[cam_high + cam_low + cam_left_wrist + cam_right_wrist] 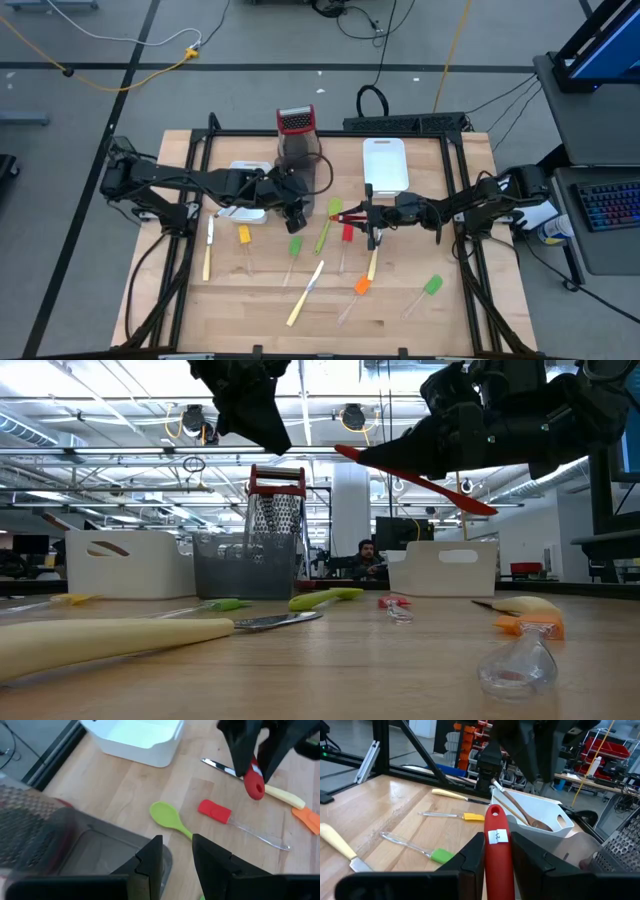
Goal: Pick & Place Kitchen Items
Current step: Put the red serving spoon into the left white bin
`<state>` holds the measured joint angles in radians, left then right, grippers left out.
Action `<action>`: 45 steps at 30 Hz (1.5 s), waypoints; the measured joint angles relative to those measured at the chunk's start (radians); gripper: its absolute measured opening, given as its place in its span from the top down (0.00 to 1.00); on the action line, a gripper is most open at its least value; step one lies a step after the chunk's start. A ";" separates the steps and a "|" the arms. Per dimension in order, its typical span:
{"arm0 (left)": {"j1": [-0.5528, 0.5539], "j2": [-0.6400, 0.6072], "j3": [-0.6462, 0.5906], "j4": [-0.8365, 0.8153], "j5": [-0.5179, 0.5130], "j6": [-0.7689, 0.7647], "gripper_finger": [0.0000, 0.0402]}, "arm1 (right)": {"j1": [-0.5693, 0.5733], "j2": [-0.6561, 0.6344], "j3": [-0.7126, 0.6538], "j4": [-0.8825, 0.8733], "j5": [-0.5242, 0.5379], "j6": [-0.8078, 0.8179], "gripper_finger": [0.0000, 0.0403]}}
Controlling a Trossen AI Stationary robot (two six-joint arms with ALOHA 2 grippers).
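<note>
Nearest, a cream-handled knife (pixel 305 294) lies on the wooden table (pixel 400 325), w/ small spatulas around it. Mid-table, the right gripper (pixel 368 214) is clenched on a red spoon (pixel 496 851), handle btwn its jaws, lifted off the table, glossy and slim. The left gripper (pixel 296 210), jaws slightly parted, nothing in them, hovers by the grey tray (pixel 300 172).
</note>
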<state>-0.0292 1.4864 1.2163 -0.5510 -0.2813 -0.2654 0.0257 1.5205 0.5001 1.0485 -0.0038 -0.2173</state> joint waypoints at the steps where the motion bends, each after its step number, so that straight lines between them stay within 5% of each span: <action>1: -0.005 0.004 0.000 0.005 0.002 0.003 0.73 | 0.000 -0.001 0.001 0.003 0.000 -0.001 0.82; 14: -0.067 0.093 0.003 0.135 0.018 0.122 0.73 | 0.002 0.027 0.035 -0.009 -0.001 0.026 0.82; 25: -0.084 0.106 -0.001 0.092 0.019 0.107 0.73 | 0.000 0.160 0.135 -0.002 -0.001 0.023 0.82; 45: -0.085 0.105 0.000 0.085 0.022 0.161 0.73 | -0.006 0.163 0.143 -0.025 0.001 0.012 0.83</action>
<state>-0.1146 1.5913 1.2160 -0.4664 -0.2595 -0.1040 0.0195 1.6839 0.6426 1.0237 -0.0025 -0.2050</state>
